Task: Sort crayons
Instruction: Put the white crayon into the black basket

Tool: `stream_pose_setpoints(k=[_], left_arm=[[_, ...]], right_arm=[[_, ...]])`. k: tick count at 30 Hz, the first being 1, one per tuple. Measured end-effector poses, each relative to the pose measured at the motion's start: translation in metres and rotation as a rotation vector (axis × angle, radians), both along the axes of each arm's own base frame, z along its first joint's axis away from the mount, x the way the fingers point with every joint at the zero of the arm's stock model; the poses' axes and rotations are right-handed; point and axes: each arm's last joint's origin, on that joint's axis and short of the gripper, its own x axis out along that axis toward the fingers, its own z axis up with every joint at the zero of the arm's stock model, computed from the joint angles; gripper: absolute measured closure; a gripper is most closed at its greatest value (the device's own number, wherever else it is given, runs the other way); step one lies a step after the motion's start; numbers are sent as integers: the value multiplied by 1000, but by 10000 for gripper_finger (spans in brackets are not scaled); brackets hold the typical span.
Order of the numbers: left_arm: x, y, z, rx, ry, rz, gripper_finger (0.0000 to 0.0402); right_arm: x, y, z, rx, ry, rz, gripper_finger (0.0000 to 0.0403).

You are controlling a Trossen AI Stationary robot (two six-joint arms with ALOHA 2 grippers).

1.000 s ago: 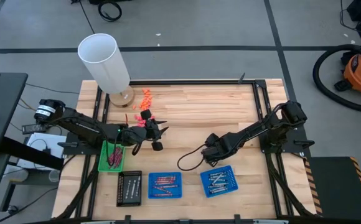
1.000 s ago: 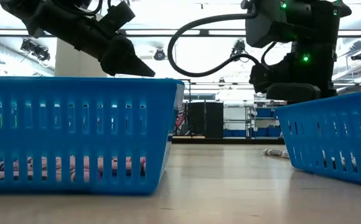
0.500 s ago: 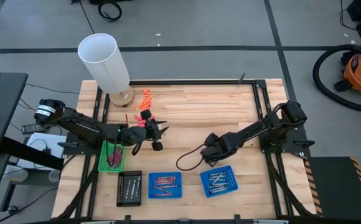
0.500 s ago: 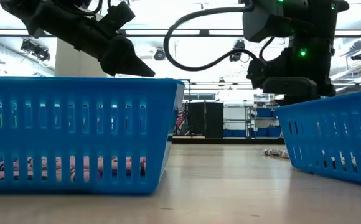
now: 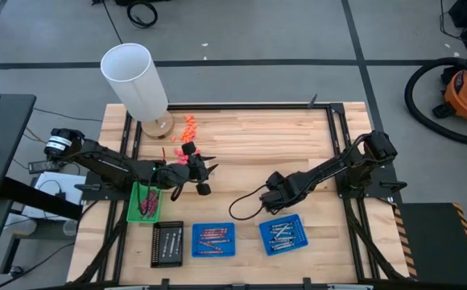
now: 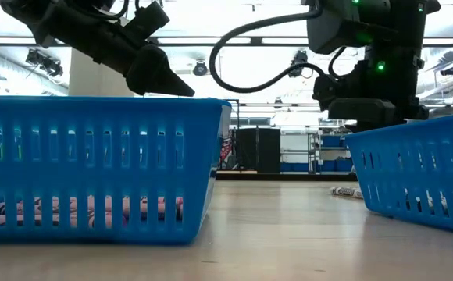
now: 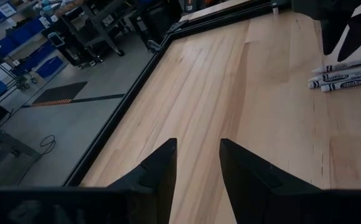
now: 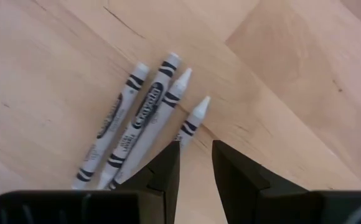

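Just ahead of my right gripper [image 8: 192, 163], whose fingers stand slightly apart with nothing between them, four silvery grey crayons [image 8: 144, 117] lie side by side on the bare wood of the table [image 8: 280, 93]; the nearest one's base runs in under the fingertips, though I cannot tell whether it touches them. Further out, my left gripper [image 7: 196, 163] hovers with its fingers parted and empty too, the same grey crayons [image 7: 345, 75] well ahead of them. Behind the left fingers sits a green tray [image 5: 134, 211] holding maroon crayons [image 5: 147, 201]. Beyond lie small orange pieces [image 5: 189, 125].
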Motion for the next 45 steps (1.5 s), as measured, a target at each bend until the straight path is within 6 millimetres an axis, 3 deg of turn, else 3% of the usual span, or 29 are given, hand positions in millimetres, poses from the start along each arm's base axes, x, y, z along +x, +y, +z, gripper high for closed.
stream_pose_setpoints(k=[11, 22, 31, 35, 40, 45], left_arm=[[0, 0, 0, 0, 0, 0, 269], [0, 0, 0, 0, -1, 0, 269], [0, 0, 0, 0, -1, 0, 269], [0, 0, 0, 0, -1, 0, 269], [0, 0, 0, -3, 0, 1, 269], [0, -1, -1, -42, -7, -32, 269]], right_arm=[[7, 4, -17, 2, 10, -6, 298], [8, 4, -20, -4, 32, 64, 299], [7, 5, -21, 1, 56, 119, 360], [7, 4, -20, -2, 69, 153, 380], [2, 3, -16, -4, 88, 170, 371], [-5, 5, 2, -30, 48, 194, 366]])
